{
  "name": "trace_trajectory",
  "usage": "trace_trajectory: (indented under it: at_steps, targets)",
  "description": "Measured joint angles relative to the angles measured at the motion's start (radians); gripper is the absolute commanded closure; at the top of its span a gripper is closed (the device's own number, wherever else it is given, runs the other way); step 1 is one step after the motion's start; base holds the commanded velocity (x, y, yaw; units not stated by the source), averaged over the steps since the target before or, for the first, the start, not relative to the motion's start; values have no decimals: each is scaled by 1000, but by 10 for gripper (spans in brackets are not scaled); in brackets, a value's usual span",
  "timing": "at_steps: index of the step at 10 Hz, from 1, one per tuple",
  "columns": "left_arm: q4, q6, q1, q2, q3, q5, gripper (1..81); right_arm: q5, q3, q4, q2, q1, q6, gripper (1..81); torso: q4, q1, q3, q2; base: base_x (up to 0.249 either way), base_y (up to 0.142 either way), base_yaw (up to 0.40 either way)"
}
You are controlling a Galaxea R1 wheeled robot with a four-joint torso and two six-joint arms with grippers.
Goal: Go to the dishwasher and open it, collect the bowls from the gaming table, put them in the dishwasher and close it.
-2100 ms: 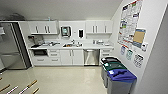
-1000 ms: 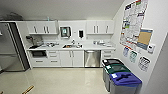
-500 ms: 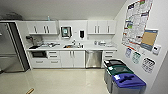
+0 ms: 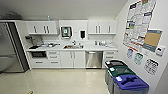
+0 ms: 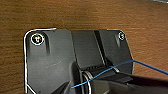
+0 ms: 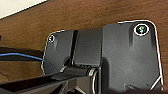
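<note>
Dishwasher (image 4: 93, 59) stood shut under the worktop (image 4: 100, 48), right of the sink (image 4: 73, 46), ahead and slightly right of camera centre, across open floor. Handle bar ran horizontal. Gripper finger state: cannot tell.

The dishwasher (image 4: 93, 59) is showing a brushed steel front with a dull sheen, set among smooth, matt white cabinet doors (image 4: 73, 59). The refrigerator (image 4: 10, 47) is presenting the same grey metal look. The floor (image 4: 62, 81) is gleaming, pale and glossy, catching soft reflections. The bins (image 4: 125, 81) are looking like moulded plastic with glossy lids. Paper posters (image 4: 138, 21) are lying flat on the matt wall, beside a cork-brown board (image 4: 152, 38). Under both wrists, a brown wood-grain surface (image 5: 75, 15) is looking smooth.
</note>
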Motion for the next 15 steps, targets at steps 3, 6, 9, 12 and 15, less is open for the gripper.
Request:
trace_trajectory:
  at_steps: [3,6,9,12,15]
  targets:
    - [0,0,-3,0,0,-4,10,1,0,0,0,6,0,10,0,0,0,0,93,0,0]
    - [0,0,-3,0,0,-3,10,-1,0,0,2,6,0,10,0,0,0,0,93,0,0]
    - [0,0,-2,0,0,-3,10,-1,0,0,2,6,0,10,0,0,0,0,93,0,0]
    - [0,0,-3,0,0,-3,10,0,-1,1,2,6,0,10,0,0,0,0,93,0,0]
    - [0,0,-3,0,0,-4,10,8,-11,3,2,6,4,10,0,0,0,0,93,0,0]
